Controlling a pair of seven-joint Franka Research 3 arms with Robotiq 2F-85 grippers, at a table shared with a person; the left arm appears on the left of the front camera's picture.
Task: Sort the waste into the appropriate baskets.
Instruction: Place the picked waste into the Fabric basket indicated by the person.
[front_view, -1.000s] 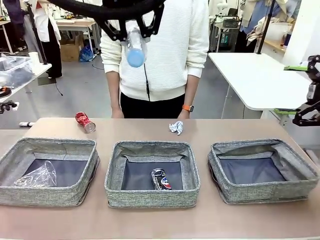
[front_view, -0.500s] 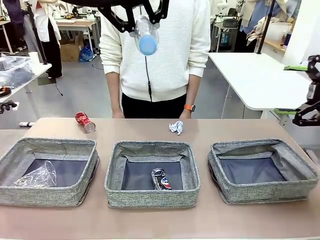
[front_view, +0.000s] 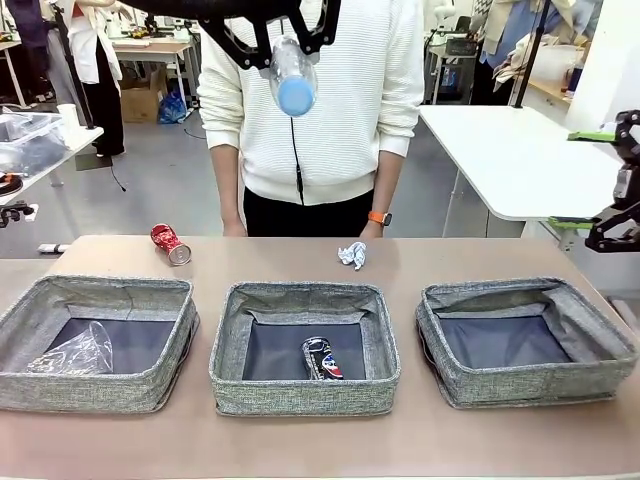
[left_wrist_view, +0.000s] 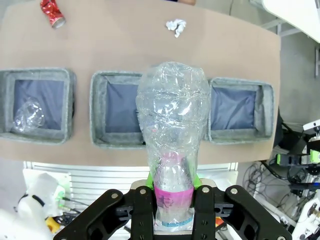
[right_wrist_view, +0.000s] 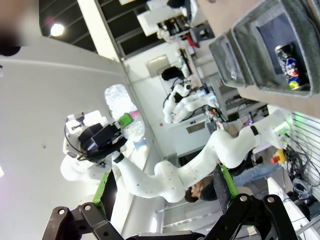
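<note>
High above the table's near side, my left gripper (front_view: 280, 40) is shut on the clear plastic bottle (front_view: 288, 75), whose blue end faces the camera. In the left wrist view the fingers clamp the bottle (left_wrist_view: 172, 125) near its pink band, over the middle basket (left_wrist_view: 97, 135). Three grey baskets stand in a row: left (front_view: 90, 392), middle (front_view: 300, 397), right (front_view: 530, 387). A clear plastic bag (front_view: 75, 350) lies in the left one and a dark blue can (front_view: 321, 358) in the middle one. The red can (front_view: 170, 243) and the paper wad (front_view: 352, 255) lie on the table behind the baskets. My right gripper (front_view: 585, 180) hangs open at the far right with nothing in it.
A person in a white sweater (front_view: 330, 110) stands at the far edge, hands near the table. A white table (front_view: 510, 160) stands behind on the right. Bare tabletop (front_view: 450, 255) runs behind the baskets.
My left gripper has carried the bottle a little to the right and slightly up. The right arm has not moved.
</note>
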